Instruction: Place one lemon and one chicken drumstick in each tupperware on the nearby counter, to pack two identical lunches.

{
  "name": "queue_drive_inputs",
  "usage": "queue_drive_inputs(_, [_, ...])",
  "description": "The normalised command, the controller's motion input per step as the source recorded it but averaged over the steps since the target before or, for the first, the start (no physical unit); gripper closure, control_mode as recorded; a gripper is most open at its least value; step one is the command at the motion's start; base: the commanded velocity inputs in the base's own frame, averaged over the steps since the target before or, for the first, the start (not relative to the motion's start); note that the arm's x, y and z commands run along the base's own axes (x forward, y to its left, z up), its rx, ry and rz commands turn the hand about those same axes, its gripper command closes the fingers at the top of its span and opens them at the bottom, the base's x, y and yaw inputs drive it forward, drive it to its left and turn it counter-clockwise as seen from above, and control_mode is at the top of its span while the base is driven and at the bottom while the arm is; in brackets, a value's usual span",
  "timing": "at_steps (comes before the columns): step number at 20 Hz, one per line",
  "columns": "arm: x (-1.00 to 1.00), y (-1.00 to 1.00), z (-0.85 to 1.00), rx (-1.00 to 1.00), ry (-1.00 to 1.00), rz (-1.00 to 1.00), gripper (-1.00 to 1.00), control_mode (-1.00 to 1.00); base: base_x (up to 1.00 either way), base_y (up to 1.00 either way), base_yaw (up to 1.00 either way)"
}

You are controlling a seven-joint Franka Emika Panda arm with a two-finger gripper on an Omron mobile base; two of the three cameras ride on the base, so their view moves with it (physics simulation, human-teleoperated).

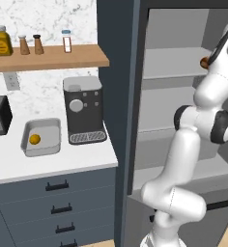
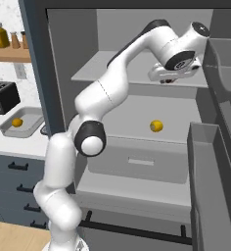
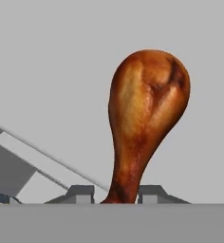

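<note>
The hand (image 3: 116, 192) was clamped on a chicken drumstick (image 3: 144, 118) at its thin end, up at the fridge's upper shelf (image 2: 112, 68). One tupperware (image 1: 41, 137) on the bench (image 1: 48, 164) held one lemon (image 1: 35, 139) (no drumstick yet); a second lemon (image 2: 156, 126) lay on a lower fridge shelf, so most packing remained

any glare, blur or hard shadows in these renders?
Hand view: drumstick sharp, soft highlight on its left side, no blur. Right base view: flat even light, faint shadow under the fridge lemon. Left base view: no glare; tupperware slightly soft.
</note>
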Motion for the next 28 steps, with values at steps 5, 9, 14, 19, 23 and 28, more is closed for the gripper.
queue_drive_inputs(5, [-1.0,0.63,-0.09,-0.08,-0.07,0.0,1.0,-1.0,0.0,0.0,0.0])
queue_drive_inputs(9, [-1.0,0.41,0.0,-0.04,-0.14,0.0,1.0,-1.0,0.0,0.0,0.0])
queue_drive_inputs(14, [-0.99,0.55,-0.06,-0.18,-0.05,-0.06,1.0,-1.0,0.0,0.0,0.0])
queue_drive_inputs(19, [-0.8,0.68,-0.55,-0.33,0.12,-0.26,1.0,-1.0,0.0,0.0,0.0])
queue_drive_inputs(23, [-0.21,0.78,-1.0,-0.37,0.43,-0.39,1.0,-1.0,0.0,0.0,0.0])
queue_drive_inputs(28, [-0.17,0.69,-0.93,-0.29,0.28,-0.32,1.0,-1.0,0.0,0.0,0.0])
